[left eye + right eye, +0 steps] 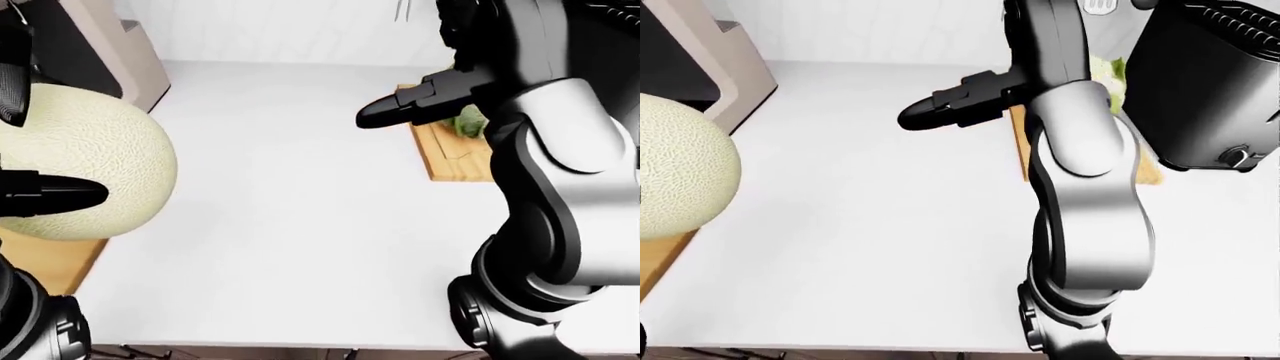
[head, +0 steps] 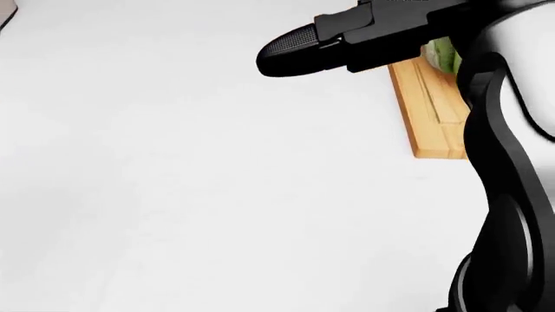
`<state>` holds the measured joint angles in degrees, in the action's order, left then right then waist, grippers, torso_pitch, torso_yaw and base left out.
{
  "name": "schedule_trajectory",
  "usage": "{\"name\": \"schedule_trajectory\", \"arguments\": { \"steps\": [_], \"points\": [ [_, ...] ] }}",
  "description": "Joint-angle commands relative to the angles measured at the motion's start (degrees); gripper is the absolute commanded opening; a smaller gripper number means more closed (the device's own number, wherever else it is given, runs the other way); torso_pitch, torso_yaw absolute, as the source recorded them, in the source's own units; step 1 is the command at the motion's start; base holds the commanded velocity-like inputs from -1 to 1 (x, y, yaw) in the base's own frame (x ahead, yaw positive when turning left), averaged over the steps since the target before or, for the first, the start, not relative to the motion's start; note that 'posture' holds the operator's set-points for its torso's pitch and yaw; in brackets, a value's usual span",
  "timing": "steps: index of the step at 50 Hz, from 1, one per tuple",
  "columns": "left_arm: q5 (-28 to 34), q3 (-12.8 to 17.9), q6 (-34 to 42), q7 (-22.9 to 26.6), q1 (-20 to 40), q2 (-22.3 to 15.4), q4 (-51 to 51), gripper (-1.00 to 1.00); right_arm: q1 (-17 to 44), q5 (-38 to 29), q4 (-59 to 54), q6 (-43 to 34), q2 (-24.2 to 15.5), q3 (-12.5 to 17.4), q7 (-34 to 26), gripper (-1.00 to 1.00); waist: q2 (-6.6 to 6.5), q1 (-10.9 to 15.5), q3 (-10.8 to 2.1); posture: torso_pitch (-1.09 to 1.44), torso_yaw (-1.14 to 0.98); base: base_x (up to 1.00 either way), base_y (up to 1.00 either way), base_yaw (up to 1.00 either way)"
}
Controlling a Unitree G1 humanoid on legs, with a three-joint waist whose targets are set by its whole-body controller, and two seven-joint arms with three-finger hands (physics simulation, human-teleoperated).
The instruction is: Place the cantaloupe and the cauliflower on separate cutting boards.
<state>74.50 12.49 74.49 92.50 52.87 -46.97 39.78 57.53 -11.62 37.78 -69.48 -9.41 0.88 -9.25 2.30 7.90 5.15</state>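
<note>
Nearly done, by the look of it: cantaloupe (image 1: 75, 161) is held above the cutting board (image 1: 50, 259) at the bench's (image 1: 300, 210) left edge, cauliflower (image 1: 1108, 75) on the other board (image 2: 434, 110) toward the far right corner, partly hidden by the arm. Left robot hand (image 1: 20, 135) has fingers on either side of the melon, holding it. Right robot hand (image 1: 420, 101) hangs beside the cauliflower; one finger shows, so its opening can't be told. Left: lowering the melon onto the board.
</note>
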Motion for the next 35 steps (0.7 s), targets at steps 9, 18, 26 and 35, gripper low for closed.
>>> {"name": "schedule_trajectory", "arguments": {
  "steps": [9,18,26,35],
  "points": [
    [-0.86,7.71,1.95,-0.82,-4.07,-6.28,2.87,-1.00,1.97,-0.79,0.22,2.82,0.45,-0.18,0.23,1.00,-1.39,2.94,-2.43,0.00,0.24,0.00,0.00,0.00],
    [-4.78,14.41,2.37,-2.68,-10.44,-10.34,3.50,-1.00,1.94,-1.34,-0.60,3.85,1.12,-0.58,-0.12,1.00,-2.28,6.79,-2.90,0.00,0.29,0.00,0.00,0.00],
    [-11.47,20.24,5.18,-7.86,-18.24,-13.63,5.32,-1.00,1.40,-1.56,-1.13,5.04,1.78,-0.50,-0.22,1.00,-2.97,10.21,-3.27,0.00,0.33,0.00,0.00,0.00],
    [-27.31,20.40,0.23,-30.03,-17.75,-6.53,2.66,-1.00,0.88,-1.95,-0.52,4.85,1.91,-0.57,-0.52,1.00,-3.44,13.72,-3.88,0.00,0.37,0.00,0.00,0.00]
  ]
}}
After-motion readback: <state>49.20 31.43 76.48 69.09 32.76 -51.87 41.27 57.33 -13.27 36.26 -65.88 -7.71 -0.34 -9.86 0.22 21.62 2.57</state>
